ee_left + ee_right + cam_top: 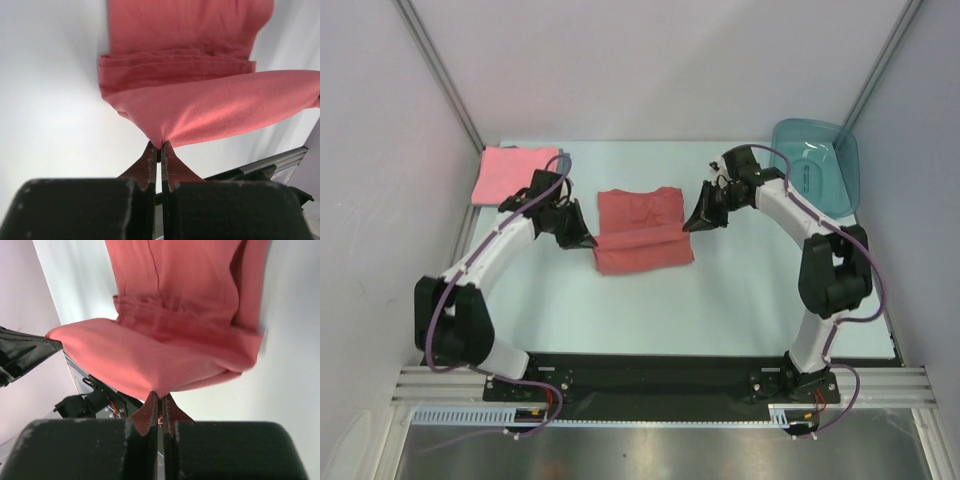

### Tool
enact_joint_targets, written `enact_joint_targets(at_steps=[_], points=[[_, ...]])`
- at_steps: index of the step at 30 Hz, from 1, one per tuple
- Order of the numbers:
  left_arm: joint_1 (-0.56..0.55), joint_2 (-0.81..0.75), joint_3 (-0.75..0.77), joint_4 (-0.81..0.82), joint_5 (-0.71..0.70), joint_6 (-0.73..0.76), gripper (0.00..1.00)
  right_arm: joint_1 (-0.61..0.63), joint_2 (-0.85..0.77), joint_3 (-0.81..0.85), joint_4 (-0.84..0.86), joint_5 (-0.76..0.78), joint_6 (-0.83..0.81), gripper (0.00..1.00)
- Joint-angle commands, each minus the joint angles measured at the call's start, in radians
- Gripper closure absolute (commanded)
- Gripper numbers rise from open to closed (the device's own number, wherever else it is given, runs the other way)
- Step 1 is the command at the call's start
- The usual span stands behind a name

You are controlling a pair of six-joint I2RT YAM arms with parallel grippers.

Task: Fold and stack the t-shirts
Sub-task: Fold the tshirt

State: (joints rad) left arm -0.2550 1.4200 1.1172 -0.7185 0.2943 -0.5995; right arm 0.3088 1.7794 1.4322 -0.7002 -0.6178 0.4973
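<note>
Red shirt [638, 215] lying near pink shirt [515, 172], to its right, half folded. Left end effector [588, 240] and right end effector [691, 226] each pinching a fold corner. Soft, light, floppy; probably best gripped at corners.

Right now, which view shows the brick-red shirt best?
Top external: the whole brick-red shirt shows, spread mid-table and held at both sides. Each wrist view shows only nearby cloth: a corner pinched in shut jaws and folds beyond, never the full outline.
</note>
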Motion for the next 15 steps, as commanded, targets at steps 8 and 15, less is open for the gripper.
enact_joint_targets(at_steps=[8,15], points=[[0.059,0.364,0.412,-0.032,0.046,0.135,1.00,-0.039,0.299,0.353,-0.062,-0.045,-0.037,1.00],[0.079,0.508,0.559,-0.041,0.060,0.138,1.00,-0.059,0.429,0.523,-0.058,-0.063,-0.009,1.00]])
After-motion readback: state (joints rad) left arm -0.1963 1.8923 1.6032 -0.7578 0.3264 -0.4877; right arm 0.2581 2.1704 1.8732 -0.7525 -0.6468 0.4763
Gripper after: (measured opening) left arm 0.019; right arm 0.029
